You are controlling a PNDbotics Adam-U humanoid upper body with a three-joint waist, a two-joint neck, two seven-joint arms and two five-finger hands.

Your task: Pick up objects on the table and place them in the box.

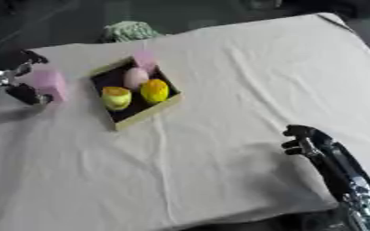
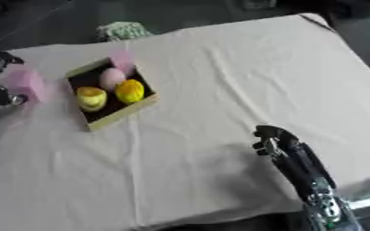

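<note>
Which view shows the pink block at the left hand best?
Left eye view: the pink block sits well inside the frame, with the left hand and its fingers around it visible. Right eye view shows the block near the edge, the hand mostly cropped.

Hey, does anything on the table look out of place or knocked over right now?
Nothing looks spilled or damaged. The box sits askew to the table's edges, holding two yellow items, a pale egg shape and a pink piece propped at its far corner. One pink block is outside it, between the left hand's open fingers.
</note>
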